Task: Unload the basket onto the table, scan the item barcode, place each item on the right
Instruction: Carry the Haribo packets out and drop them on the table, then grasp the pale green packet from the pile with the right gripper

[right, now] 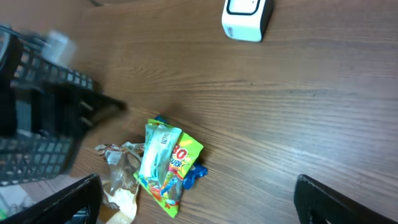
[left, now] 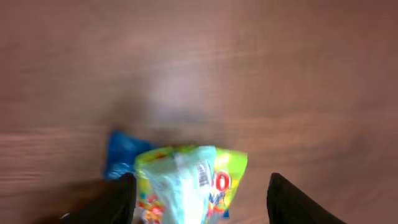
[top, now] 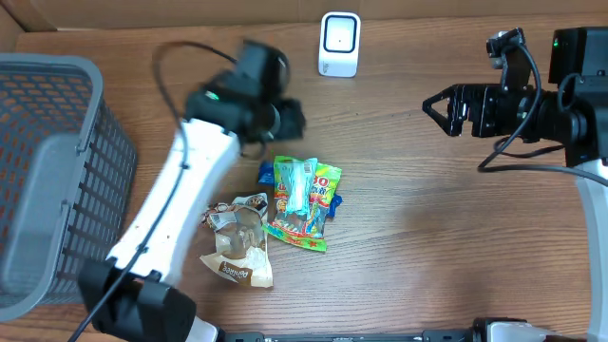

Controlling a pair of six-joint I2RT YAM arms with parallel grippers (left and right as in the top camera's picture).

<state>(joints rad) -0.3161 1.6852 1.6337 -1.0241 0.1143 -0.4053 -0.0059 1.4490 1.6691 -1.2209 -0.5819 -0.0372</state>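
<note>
A green candy bag (top: 304,201) lies flat on the wooden table, a small barcode (left: 203,174) showing on its pale middle strip. It rests partly on a blue packet (top: 266,173). My left gripper (top: 288,120) hovers just behind the bag, motion-blurred. In the left wrist view its fingers (left: 118,200) stand apart with the bag (left: 186,183) below them, untouched. The white scanner (top: 339,43) stands at the table's far edge. My right gripper (top: 435,109) is open at the right, well away from the bag (right: 163,163), nothing between its fingers (right: 68,204).
A grey mesh basket (top: 47,171) fills the left side. A crumpled brown and clear wrapper (top: 239,242) lies just left of the candy bag. The left arm's white link runs diagonally from the front edge toward the items. The scanner (right: 247,15) shows at the top of the right wrist view.
</note>
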